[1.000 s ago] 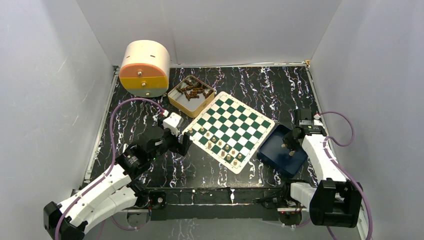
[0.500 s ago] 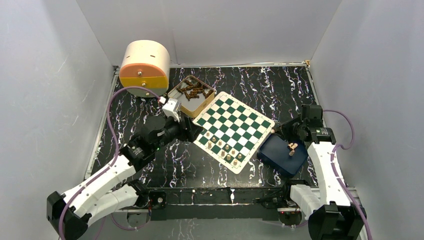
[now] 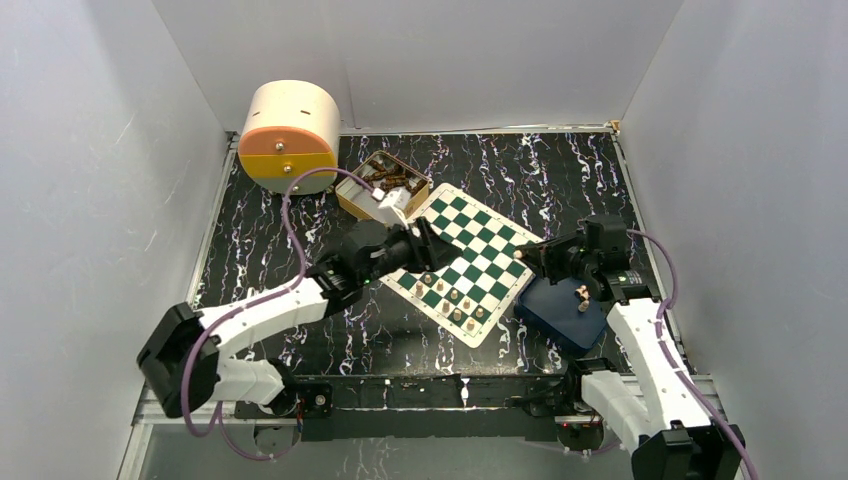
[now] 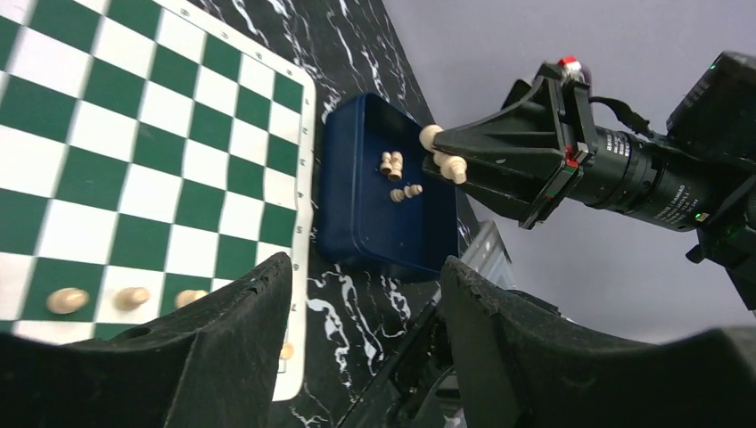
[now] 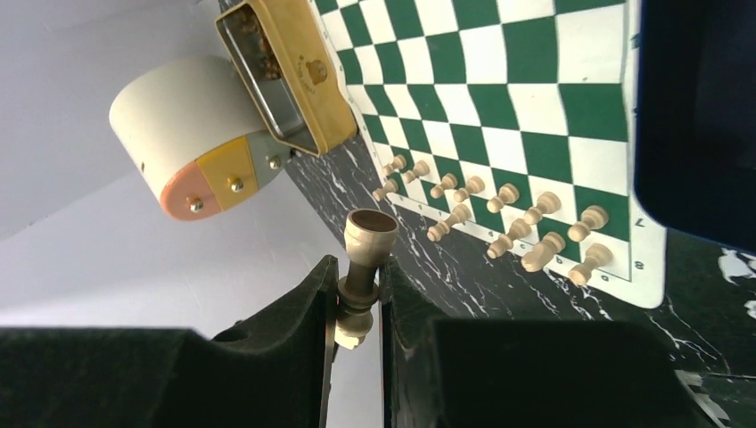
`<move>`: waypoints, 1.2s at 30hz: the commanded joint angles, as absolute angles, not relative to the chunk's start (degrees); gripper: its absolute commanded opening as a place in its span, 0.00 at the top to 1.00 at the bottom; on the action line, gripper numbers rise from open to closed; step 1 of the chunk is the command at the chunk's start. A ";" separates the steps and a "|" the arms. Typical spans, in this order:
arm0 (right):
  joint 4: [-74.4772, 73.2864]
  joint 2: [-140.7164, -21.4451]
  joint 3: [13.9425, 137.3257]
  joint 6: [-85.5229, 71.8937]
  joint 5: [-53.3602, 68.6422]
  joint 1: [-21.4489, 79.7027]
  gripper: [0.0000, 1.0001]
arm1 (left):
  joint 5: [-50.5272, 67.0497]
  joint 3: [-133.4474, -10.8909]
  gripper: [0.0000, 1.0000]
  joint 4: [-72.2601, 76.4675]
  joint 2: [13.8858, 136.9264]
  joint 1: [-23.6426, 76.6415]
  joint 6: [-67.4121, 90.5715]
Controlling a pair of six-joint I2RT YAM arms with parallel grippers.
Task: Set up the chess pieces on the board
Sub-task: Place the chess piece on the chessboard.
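The green-and-white board (image 3: 481, 236) lies angled at the table's middle. Several tan chess pieces (image 3: 452, 298) stand in two rows along its near-left edge; they also show in the right wrist view (image 5: 502, 212). My right gripper (image 3: 523, 253) is shut on one tan piece (image 5: 371, 234) and holds it in the air at the board's right edge. My left gripper (image 3: 431, 244) is open and empty above the board's left half; its jaws (image 4: 365, 263) stand wide apart. A few more pieces (image 4: 393, 166) lie in the dark blue tray (image 3: 556, 312).
A tan tin (image 3: 365, 203) of dark brown pieces sits behind the board's left corner. A cream and orange cylinder (image 3: 290, 135) stands at the back left. Grey walls close in three sides. The blue tray (image 5: 704, 116) lies against the board's right edge.
My left arm has swung from left of the board to above its left half. My right gripper has risen from the blue tray with a piece and moved left to the board's edge.
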State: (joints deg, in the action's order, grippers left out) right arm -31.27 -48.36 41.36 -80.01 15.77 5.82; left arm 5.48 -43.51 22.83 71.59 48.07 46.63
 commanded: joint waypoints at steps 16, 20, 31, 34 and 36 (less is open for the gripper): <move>-15.69 -50.17 38.23 -93.08 8.89 19.29 0.84 | 0.80 -56.27 0.53 28.37 85.95 56.54 49.07; -15.36 -49.94 38.17 -93.17 8.55 19.77 0.84 | -1.33 -57.17 0.55 28.31 87.53 57.38 48.32; -15.57 -49.47 38.06 -92.93 6.92 21.50 0.84 | -3.77 -58.71 0.68 28.41 89.18 57.79 46.16; -15.28 -49.73 38.13 -92.90 6.98 21.91 0.84 | -3.85 -58.55 0.73 28.47 89.38 57.74 46.06; -15.18 -49.98 38.33 -92.63 6.87 22.29 0.83 | -4.03 -58.54 0.77 28.54 89.37 57.74 46.05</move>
